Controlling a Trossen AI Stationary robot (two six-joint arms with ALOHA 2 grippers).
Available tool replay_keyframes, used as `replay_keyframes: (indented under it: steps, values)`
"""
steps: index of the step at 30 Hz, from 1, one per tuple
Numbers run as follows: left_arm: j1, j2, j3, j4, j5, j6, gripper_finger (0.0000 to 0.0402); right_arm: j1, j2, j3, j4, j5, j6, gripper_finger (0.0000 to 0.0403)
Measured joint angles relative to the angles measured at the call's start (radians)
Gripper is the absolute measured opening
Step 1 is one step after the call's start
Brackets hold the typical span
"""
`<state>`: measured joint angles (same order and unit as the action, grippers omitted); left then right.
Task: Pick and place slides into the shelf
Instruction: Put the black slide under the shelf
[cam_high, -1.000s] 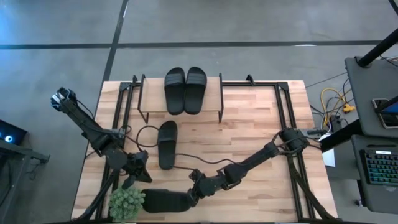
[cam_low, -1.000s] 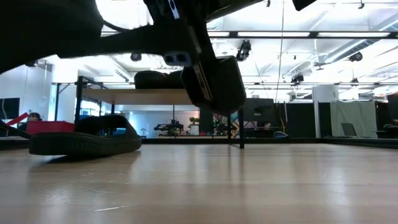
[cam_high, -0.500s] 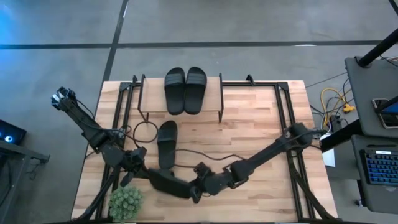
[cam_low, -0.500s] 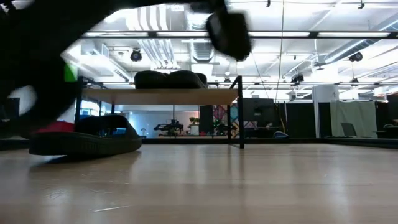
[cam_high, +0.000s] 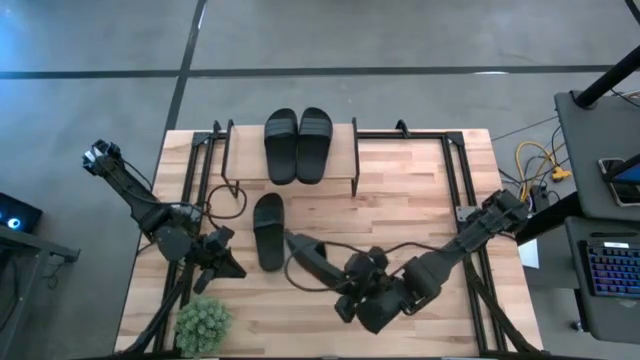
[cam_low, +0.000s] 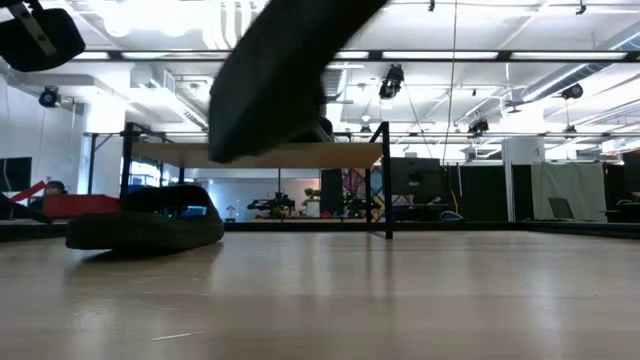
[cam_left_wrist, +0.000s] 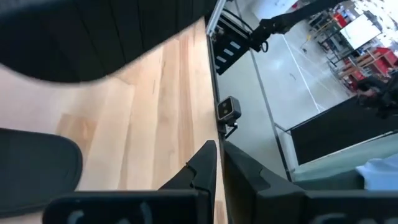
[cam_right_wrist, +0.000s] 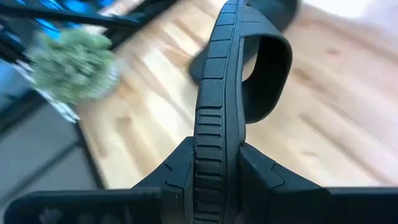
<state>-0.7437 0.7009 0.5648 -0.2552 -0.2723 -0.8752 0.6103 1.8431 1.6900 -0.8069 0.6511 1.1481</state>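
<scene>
Two black slides (cam_high: 298, 146) lie side by side on the top board of the shelf (cam_high: 245, 150), at the table's far edge. A third slide (cam_high: 267, 232) rests sole-down on the table in front of the shelf, also seen low (cam_low: 145, 225). My right gripper (cam_high: 345, 285) is shut on the fourth slide (cam_high: 308, 262), which hangs in the air over the table's middle (cam_low: 280, 70). My left gripper (cam_high: 222, 262) waits shut, left of the lying slide, its fingers (cam_left_wrist: 208, 165) closed together and touching nothing. My right gripper pinches the slide's sole at the end away from the strap (cam_right_wrist: 214, 146). One finger is on each flat face, and the ribbed rim (cam_right_wrist: 211, 106) runs out between them. The fingers lie along the slide. It is lifted clear, turned on edge, strap (cam_right_wrist: 267, 68) to one side.
A small green potted plant (cam_high: 205, 322) stands at the near left corner, also seen from the right wrist (cam_right_wrist: 74, 62). A black cable (cam_high: 330, 250) loops across the table's middle. Black frame rails (cam_high: 455, 190) run along both sides. Bare wood lies right of the shelf.
My right gripper has lifted the slide from beside the plant at the near edge. It has carried it up, away from the plant and toward the table's middle. The slide has swung from lying along the near edge to pointing slantwise toward the shelf.
</scene>
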Motion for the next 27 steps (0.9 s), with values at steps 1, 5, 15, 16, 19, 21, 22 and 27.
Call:
replay_keyframes:
  steps: [1,5,15,16,19,21,22,27]
  values:
    - [0.0,0.0,0.0,-0.003,-0.003,0.001,0.001,0.001,0.014,0.033,-0.067,0.006,0.0,0.0075]
    - [0.0,0.008,0.0,-0.004,-0.021,0.001,0.001,-0.001,0.096,0.174,-0.345,0.04,-0.025,0.0075]
    - [0.0,0.059,0.0,-0.018,-0.025,-0.009,0.001,-0.088,0.44,0.494,-0.586,0.06,-0.393,0.0083]
    - [0.0,0.065,0.0,-0.018,-0.025,-0.009,0.001,-0.098,0.475,0.523,-0.597,0.062,-0.421,0.0083]
    - [0.0,0.081,0.0,-0.018,-0.025,-0.035,0.001,-0.125,0.557,0.596,-0.65,0.078,-0.459,0.0084]
    - [0.0,0.089,0.0,-0.017,-0.025,-0.052,0.001,-0.14,0.597,0.635,-0.704,0.085,-0.454,0.0085]
    - [0.0,0.092,0.0,-0.016,-0.025,-0.062,0.001,-0.145,0.612,0.652,-0.729,0.087,-0.448,0.0085]
    - [0.0,0.095,0.0,-0.018,-0.029,-0.082,0.001,-0.147,0.626,0.663,-0.719,0.084,-0.448,0.0086]
